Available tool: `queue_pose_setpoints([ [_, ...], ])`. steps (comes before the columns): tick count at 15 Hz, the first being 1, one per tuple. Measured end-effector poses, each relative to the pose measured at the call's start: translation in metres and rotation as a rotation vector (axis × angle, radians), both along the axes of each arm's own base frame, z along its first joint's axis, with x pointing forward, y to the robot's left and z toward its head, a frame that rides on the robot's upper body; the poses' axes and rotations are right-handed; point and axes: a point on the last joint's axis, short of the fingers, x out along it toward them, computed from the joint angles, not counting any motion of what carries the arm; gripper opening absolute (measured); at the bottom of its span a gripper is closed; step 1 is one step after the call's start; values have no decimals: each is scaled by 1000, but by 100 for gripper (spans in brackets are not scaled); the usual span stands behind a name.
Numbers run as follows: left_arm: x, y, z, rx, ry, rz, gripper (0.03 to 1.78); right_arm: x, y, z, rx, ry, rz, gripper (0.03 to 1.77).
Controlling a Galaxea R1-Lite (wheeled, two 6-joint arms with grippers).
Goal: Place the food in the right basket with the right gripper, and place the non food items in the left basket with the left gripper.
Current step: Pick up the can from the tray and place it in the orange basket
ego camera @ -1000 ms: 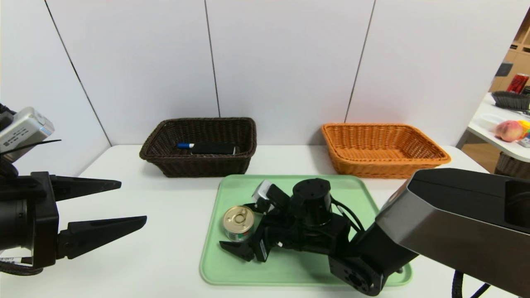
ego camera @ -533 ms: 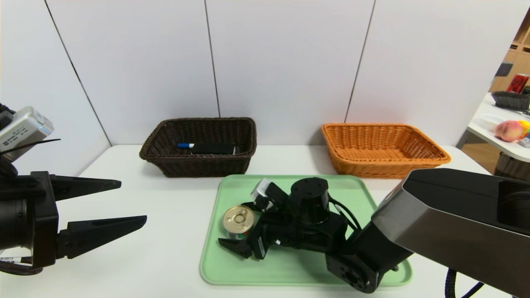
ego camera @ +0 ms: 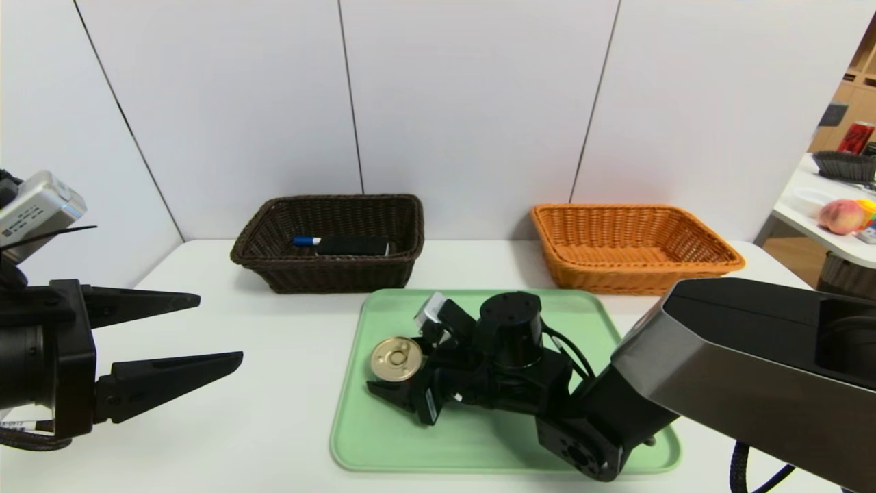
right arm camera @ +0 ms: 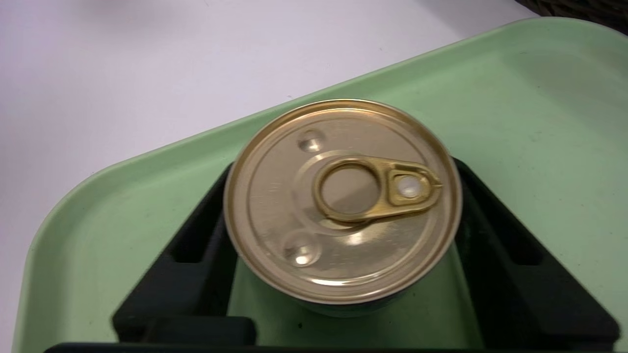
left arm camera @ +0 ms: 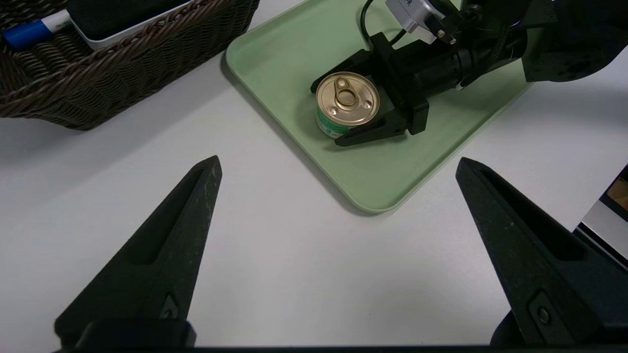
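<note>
Tin can (ego camera: 396, 358) clamped between the right gripper (ego camera: 400, 383) fingers (right arm camera: 196, 255) — gripped low on the green tray (ego camera: 479, 445) for carrying to the orange-tan basket (ego camera: 633, 248). Left gripper (ego camera: 198, 332) parked, fingers wide — marker (ego camera: 306, 241) and eraser (ego camera: 352, 245) already in the dark brown basket (ego camera: 328, 270).

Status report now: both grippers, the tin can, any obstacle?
Right gripper shut on can, on green tray. Left gripper open, parked at left. Path to orange basket looks clear.

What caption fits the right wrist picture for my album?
Right gripper jaws hugging the gold-lidded can on the green tray.
</note>
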Motion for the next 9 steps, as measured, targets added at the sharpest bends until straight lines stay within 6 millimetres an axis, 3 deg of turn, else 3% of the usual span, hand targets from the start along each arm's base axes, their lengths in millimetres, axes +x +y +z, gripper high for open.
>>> queue_pose_setpoints([
  [2,0,0,1,-2,-4,-2,169,0,0,0,-1,-1,-1,103],
  [9,0,0,1,-2,-7,-2,169,1,-1,2,4,-5,-4,101],
])
